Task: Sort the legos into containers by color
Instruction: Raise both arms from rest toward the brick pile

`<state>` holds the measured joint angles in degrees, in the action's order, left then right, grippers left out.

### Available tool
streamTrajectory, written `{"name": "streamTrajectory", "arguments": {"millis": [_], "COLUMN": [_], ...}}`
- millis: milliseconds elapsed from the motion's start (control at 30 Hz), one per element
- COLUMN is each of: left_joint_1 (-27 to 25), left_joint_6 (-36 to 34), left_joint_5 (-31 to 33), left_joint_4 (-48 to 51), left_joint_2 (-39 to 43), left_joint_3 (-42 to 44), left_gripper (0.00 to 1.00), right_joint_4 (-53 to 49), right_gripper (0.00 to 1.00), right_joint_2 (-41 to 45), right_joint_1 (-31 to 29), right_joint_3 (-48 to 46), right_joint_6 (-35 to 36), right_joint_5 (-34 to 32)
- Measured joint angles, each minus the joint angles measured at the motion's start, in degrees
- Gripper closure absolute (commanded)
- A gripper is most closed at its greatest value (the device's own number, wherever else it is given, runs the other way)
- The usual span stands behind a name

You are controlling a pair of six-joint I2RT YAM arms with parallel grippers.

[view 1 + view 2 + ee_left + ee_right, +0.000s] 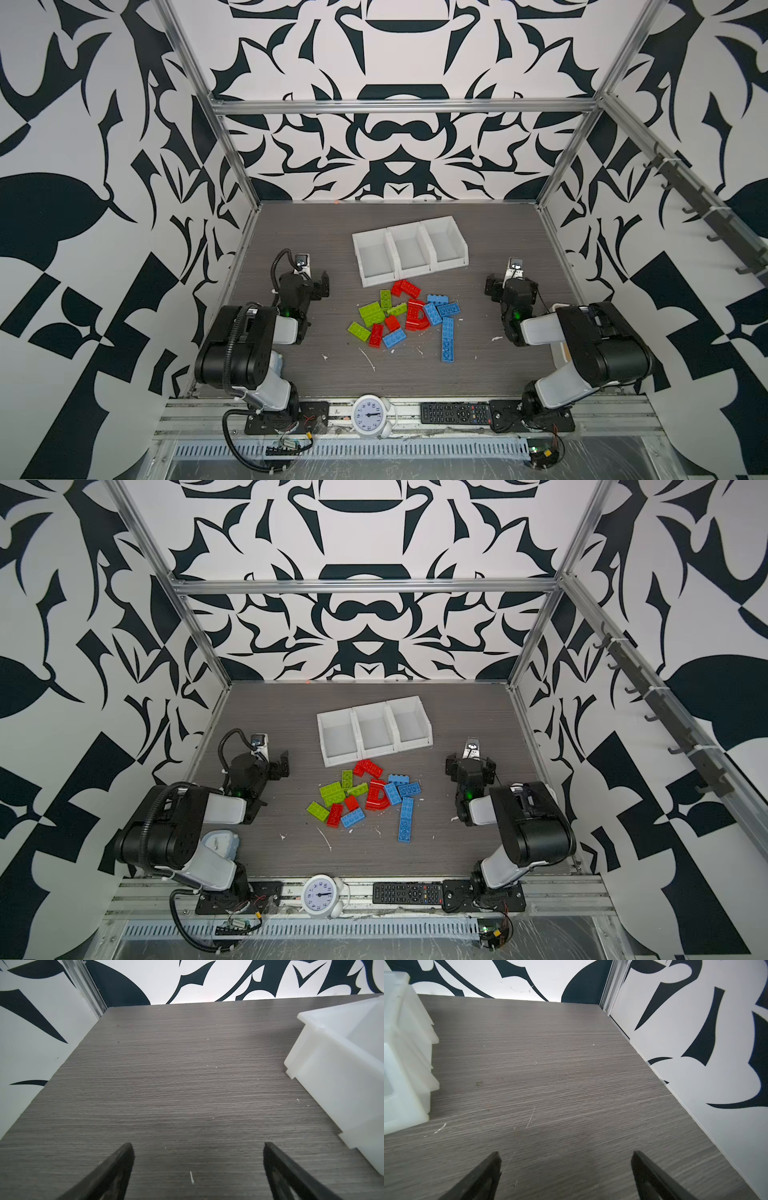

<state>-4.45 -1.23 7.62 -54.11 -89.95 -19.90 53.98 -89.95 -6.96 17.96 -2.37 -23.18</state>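
legos (pixel 417 316) loose on desk (pixel 498 365), containers (pixel 376 279) empty; both arms' jaws wide apart, holding nothing. bricks look light, stiff, slick; pinch across narrow sides.

Left hand (pixel 197 1145) and right hand (pixel 565 1153) each gape wide open, empty.

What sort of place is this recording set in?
Probably a lab robot-training cell, not a home: aluminium-framed enclosure, black-and-white patterned wall panels, and two black robot arms mounted at a grey wood-grain tabletop.
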Motion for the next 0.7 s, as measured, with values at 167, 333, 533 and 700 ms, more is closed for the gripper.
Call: {"name": "streamTrajectory", "arguments": {"millis": [167,333,533,700], "left_joint_1": [0.1,0.1,0.1,0.1], "left_joint_6": [0.0,0.0,0.0,0.0], "left_joint_5": [-0.3,-0.5,-0.6,-0.8], "left_joint_4": [0.0,0.0,0.0,0.1], "left_joint_2": [0.0,0.0,0.0,0.0], "left_joint_3": [-0.2,-0.2,-0.2,-0.2], "left_gripper": [0.01,0.01,0.01,0.01], "right_joint_4": [-0.2,-0.2,-0.2,-0.2], "right_gripper": [0.00,0.00,0.00,0.00], "right_joint_2": [0.0,0.0,0.0,0.0], "right_joint_1": [0.0,0.0,0.0,0.0], "right_joint_3": [0.0,0.0,0.1,0.1], "right_joint_6": [0.0,0.0,0.0,0.0], "right_joint_5": [0.0,0.0,0.0,0.0]}}
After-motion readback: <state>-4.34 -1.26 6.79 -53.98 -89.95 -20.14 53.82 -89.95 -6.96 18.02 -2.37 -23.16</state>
